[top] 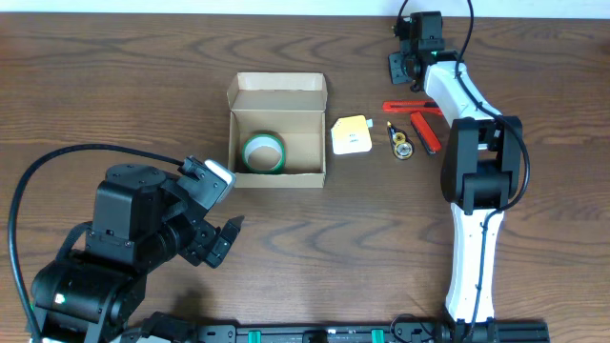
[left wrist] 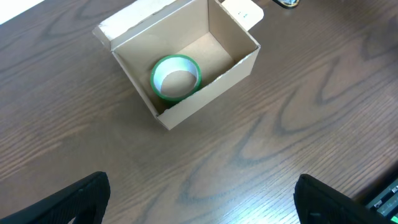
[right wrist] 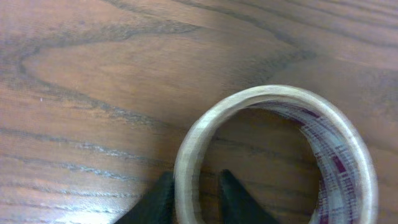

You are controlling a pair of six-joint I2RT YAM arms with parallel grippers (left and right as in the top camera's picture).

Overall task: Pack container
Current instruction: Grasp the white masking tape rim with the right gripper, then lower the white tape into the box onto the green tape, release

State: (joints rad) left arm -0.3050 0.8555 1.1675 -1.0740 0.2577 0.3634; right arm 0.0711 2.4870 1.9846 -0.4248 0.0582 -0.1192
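box open on the bench, one roll inside

the wood-grain bench (top: 114, 86) carried everything. the bulky black left arm (top: 124, 229) sat at the near left corner. its left claw (left wrist: 202, 180) was spread wide and held nothing, hanging above bare wood just short of the box. the white and black right arm (top: 477, 171) reached to the far edge. there, in the wrist view, the right claw (right wrist: 196, 180) was closing on the wall of a pale tape roll (right wrist: 189, 143), one finger (right wrist: 155, 202) outside the ring and the other inside. the roll lay flat on the wood, with red print on its inner face.

the container (top: 303, 143), a plain brown cardboard box, stood left of centre, its flap lid folded back on the far side. a green tape roll (top: 262, 151) lay flat in it, against the left wall. just right of the box lay a yellow square case (top: 352, 134) with a white label. further right came a red cutter (top: 425, 131) and a small yellow-and-black item (top: 403, 146), too small to name.
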